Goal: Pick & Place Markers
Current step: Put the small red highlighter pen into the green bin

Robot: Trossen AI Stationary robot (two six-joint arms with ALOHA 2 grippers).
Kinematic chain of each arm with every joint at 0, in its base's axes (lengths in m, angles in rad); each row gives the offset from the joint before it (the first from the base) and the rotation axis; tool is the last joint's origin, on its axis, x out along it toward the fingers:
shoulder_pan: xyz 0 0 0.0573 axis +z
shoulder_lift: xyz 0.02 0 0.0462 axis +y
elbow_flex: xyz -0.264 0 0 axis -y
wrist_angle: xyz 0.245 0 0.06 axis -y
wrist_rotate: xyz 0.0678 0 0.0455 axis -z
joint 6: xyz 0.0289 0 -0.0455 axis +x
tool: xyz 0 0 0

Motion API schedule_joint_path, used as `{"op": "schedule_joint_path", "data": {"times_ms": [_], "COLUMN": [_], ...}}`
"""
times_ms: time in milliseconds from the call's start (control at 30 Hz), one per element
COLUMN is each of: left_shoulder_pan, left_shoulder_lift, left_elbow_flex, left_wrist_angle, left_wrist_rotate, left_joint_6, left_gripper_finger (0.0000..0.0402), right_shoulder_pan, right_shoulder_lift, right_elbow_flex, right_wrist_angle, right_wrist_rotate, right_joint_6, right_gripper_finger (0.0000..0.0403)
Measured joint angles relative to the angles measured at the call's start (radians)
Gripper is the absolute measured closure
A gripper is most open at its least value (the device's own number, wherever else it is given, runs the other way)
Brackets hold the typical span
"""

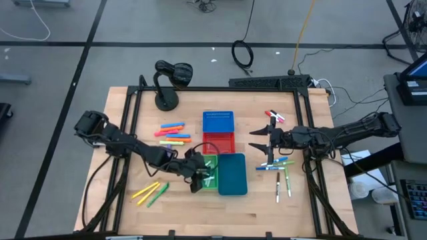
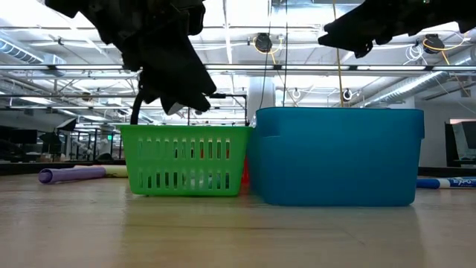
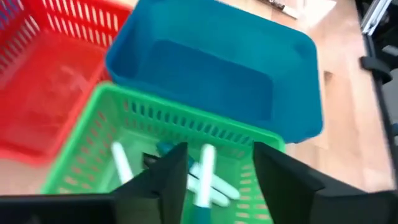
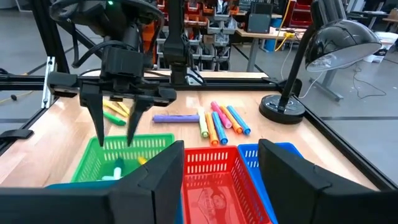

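Note:
My left gripper [image 1: 200,177] hangs open over the green bin [image 3: 186,115], its fingers [image 4: 96,121] spread and pointing down into it. White markers with teal and green ends [image 3: 208,180] lie on the bin's floor below the fingers. My right gripper [image 1: 255,138] stands open and level above the table, beside the red bin [image 1: 219,142], with nothing between its fingers. Loose markers lie flat on the table: an orange, pink and yellow group [image 1: 173,133], yellow and green ones [image 1: 150,193], and white-bodied ones [image 1: 279,167].
A teal bin [image 1: 232,175] stands against the green bin's right side. The red bin and a blue bin [image 1: 218,122] stand behind them. A black desk lamp [image 1: 170,80] stands at the far left. A purple marker [image 2: 71,175] lies left of the green bin.

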Motion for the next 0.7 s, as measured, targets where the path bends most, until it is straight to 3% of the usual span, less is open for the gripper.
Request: {"op": "schedule_joint_path", "data": {"times_ms": [167, 267, 333, 400, 533, 633, 700], "left_shoulder_pan": [0.021, 0.027, 0.016, -0.012, -0.073, -0.091, -0.097], "left_shoulder_lift": [-0.037, -0.088, -0.136, -0.186, -0.279, -0.325, -0.345], "left_elbow_flex": [0.006, 0.006, 0.0, -0.022, -0.126, -0.224, -0.275], "left_wrist_angle": [0.014, 0.02, 0.025, 0.069, 0.203, 0.342, 0.438], "left_wrist_rotate": [0.0, -0.012, -0.079, -0.171, -0.293, -0.3, -0.297], "left_joint_6": [0.132, 0.16, 0.2, 0.257, 0.375, 0.395, 0.396], "left_gripper_finger": [0.017, 0.016, 0.0157, 0.0156, 0.0156, 0.0156, 0.0156], "right_shoulder_pan": [0.0, -0.001, -0.007, -0.03, -0.133, -0.259, -0.366], "right_shoulder_lift": [-0.004, -0.009, -0.009, -0.009, 0.004, 0.033, 0.053], "right_elbow_flex": [0.001, 0.001, 0.001, 0.001, 0.001, 0.001, 0.001], "right_wrist_angle": [-0.068, -0.145, -0.203, -0.264, -0.373, -0.434, -0.459], "right_wrist_rotate": [0.052, 0.235, 0.364, 0.419, 0.416, 0.404, 0.323], "right_joint_6": [-0.011, -0.017, -0.007, 0.025, 0.101, 0.13, 0.144], "right_gripper_finger": [0.0211, 0.0211, 0.021, 0.0212, 0.0215, 0.0215, 0.0215]}}
